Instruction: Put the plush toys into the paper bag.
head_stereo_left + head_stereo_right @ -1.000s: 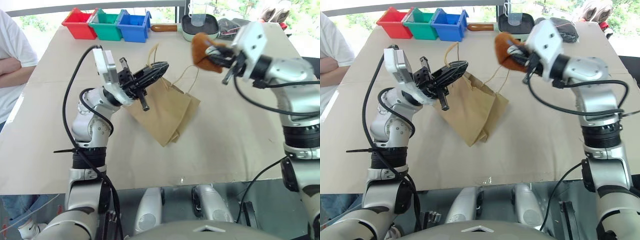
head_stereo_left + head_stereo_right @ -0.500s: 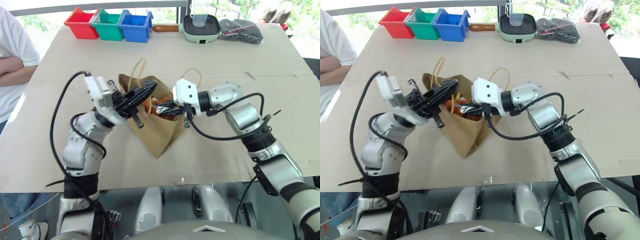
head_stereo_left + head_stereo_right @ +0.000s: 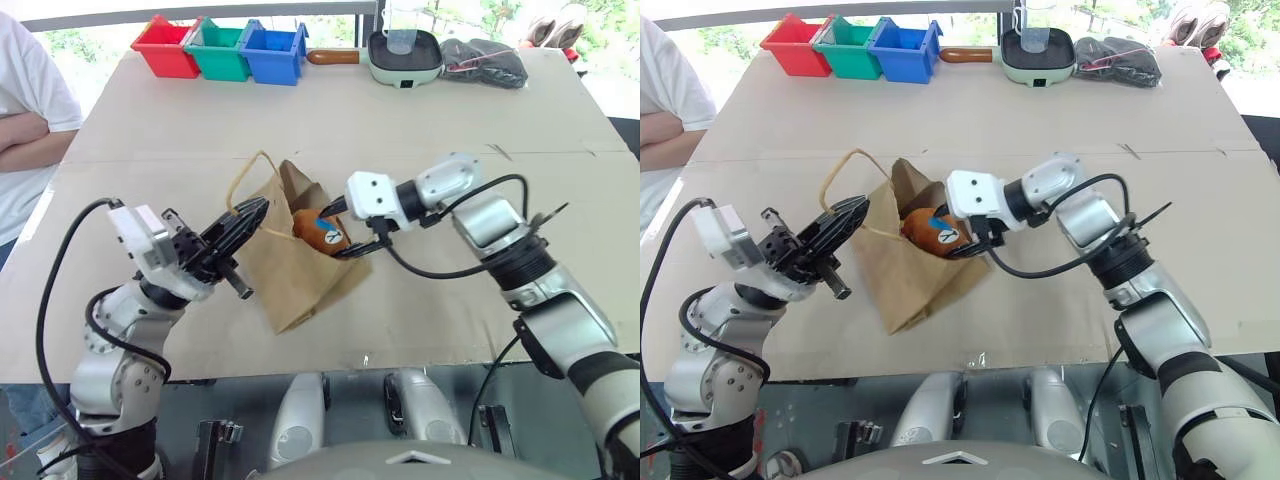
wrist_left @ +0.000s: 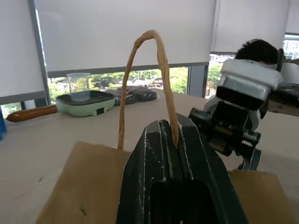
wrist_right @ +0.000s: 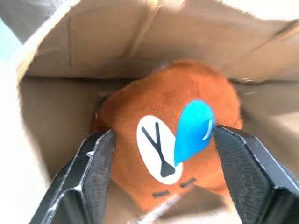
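With the left gripper (image 4: 170,161) pinching the bag (image 3: 290,280) handle, the right gripper (image 5: 161,179) spreads wide around the brown toy (image 3: 320,231) at the mouth, which may roll out if the bag sags.

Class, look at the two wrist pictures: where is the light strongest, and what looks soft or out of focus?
Left wrist view: daylight comes through the windows behind the table; the left gripper, shut on the bag handle, looms dark and soft. Right wrist view: the paper bag rim is washed out at the edges, and the brown plush toy and the right gripper's fingers look soft.
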`<state>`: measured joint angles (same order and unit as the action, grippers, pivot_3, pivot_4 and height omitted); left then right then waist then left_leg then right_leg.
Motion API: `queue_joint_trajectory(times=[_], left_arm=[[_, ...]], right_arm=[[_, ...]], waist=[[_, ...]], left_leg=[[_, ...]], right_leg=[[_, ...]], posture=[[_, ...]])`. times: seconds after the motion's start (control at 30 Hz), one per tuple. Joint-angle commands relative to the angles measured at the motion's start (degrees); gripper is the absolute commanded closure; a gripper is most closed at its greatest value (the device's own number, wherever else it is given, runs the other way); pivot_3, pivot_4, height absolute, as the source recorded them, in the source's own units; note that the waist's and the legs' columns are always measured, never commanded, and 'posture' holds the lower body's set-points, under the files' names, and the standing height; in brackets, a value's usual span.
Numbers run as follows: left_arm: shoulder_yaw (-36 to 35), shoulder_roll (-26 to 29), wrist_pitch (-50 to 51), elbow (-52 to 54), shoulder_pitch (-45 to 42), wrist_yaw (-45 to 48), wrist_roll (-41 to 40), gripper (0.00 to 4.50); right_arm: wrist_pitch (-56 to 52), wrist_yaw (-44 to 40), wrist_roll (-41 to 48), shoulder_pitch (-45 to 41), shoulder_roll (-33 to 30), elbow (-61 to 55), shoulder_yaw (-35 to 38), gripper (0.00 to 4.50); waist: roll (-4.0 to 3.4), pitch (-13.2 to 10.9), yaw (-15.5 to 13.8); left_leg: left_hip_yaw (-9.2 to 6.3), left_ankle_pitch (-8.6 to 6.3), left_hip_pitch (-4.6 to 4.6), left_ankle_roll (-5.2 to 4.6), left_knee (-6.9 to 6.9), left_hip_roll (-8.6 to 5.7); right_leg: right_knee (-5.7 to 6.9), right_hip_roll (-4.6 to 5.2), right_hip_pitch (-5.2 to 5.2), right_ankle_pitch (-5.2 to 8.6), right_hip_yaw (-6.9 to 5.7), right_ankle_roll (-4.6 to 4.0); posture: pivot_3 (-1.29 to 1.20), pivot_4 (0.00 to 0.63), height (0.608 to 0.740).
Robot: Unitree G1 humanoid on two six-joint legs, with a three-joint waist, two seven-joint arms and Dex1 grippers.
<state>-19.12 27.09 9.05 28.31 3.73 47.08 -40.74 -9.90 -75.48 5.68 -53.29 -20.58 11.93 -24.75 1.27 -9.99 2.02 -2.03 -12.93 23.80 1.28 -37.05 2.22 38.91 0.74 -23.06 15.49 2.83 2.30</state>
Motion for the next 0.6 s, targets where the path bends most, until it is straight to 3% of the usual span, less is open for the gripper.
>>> queue_joint_trajectory(times=[0.03,0.13,0.3,0.43,0.6], left_arm=[[-2.20,0.24,-1.87,2.86,2.37,0.67,-1.73,4.50],[-3.24,0.33,-2.21,3.18,4.28,0.93,-2.40,4.50],[-5.63,0.80,-2.62,4.02,7.64,0.80,-3.37,4.50],[-8.46,0.76,-3.16,4.28,9.35,-0.51,-4.08,4.50],[-8.78,0.92,-2.82,5.07,9.51,-1.25,-4.95,4.50]], right_arm=[[-5.20,2.83,3.04,1.96,-3.13,-6.47,6.33,1.22],[-10.60,6.06,4.64,5.10,-5.67,-10.00,10.10,1.22],[-28.29,12.88,9.81,11.42,-8.42,-17.05,16.58,1.22],[-41.78,17.23,13.33,23.44,-12.41,-25.18,19.42,1.22],[-53.47,22.92,20.50,31.66,-7.89,-28.74,21.84,1.22]], waist=[[0.00,0.00,-0.01],[0.01,0.00,-0.20],[0.01,0.00,-0.03],[0.05,0.03,-0.36],[0.03,0.02,0.14]], left_leg=[[0.00,0.00,0.00,0.00,0.00,0.00],[0.01,0.00,0.02,0.00,0.01,-0.03],[0.04,0.00,-0.02,0.00,0.02,-0.02],[0.03,-0.01,0.00,-0.01,0.07,-0.01],[0.14,-0.01,-0.06,-0.01,0.06,0.00]], right_leg=[[-0.01,0.00,0.00,0.00,0.01,0.00],[-0.04,0.04,0.02,0.01,-0.02,0.00],[-0.03,0.02,0.01,0.01,0.02,-0.02],[-0.09,0.00,0.02,0.02,0.02,-0.03],[-0.09,-0.06,0.02,0.03,0.19,0.00]], posture=[[0.00,0.150,0.740],[0.00,0.150,0.740],[0.00,0.150,0.740],[0.00,0.150,0.740],[0.00,0.150,0.740]])
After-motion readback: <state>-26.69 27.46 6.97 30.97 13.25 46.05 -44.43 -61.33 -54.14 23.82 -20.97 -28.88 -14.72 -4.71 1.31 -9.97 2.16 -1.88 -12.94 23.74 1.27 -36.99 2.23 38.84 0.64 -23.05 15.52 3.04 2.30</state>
